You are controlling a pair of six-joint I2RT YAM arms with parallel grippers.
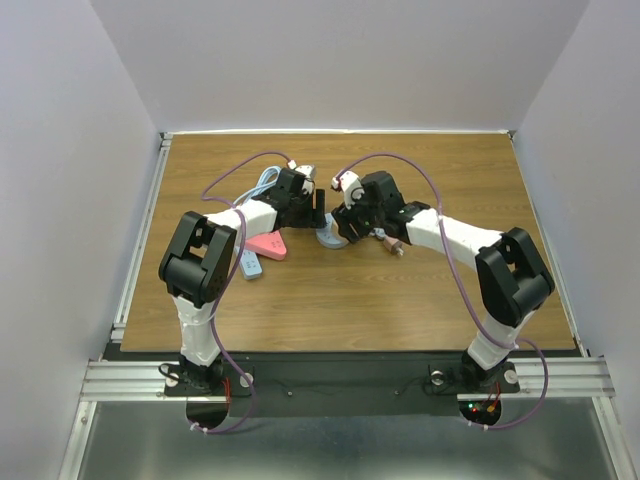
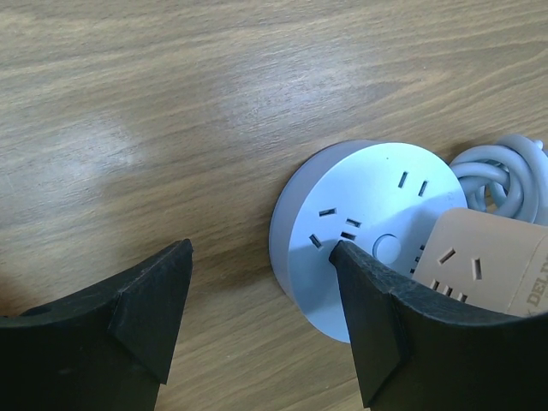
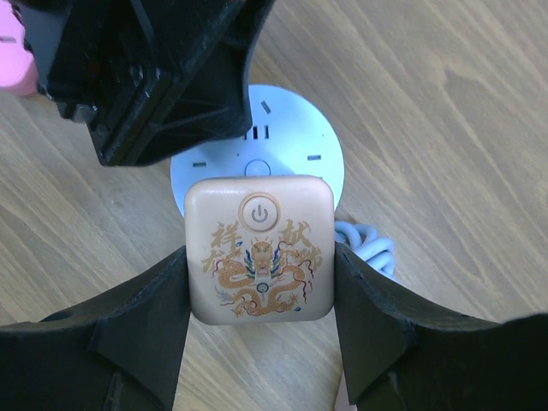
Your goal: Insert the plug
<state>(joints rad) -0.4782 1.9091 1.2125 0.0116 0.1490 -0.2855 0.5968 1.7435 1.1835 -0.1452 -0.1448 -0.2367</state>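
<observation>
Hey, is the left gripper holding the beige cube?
No, the left gripper is open over the table; the right gripper clamps the beige cube.

A pink, triangular object (image 1: 268, 246) lies left of centre on the wooden table (image 1: 340, 300), touching a small pale-blue device (image 1: 249, 265); a small brownish item (image 1: 392, 243) lies right of centre.

Wooden table (image 1: 450, 310), plain white walls (image 1: 340, 60)
</observation>
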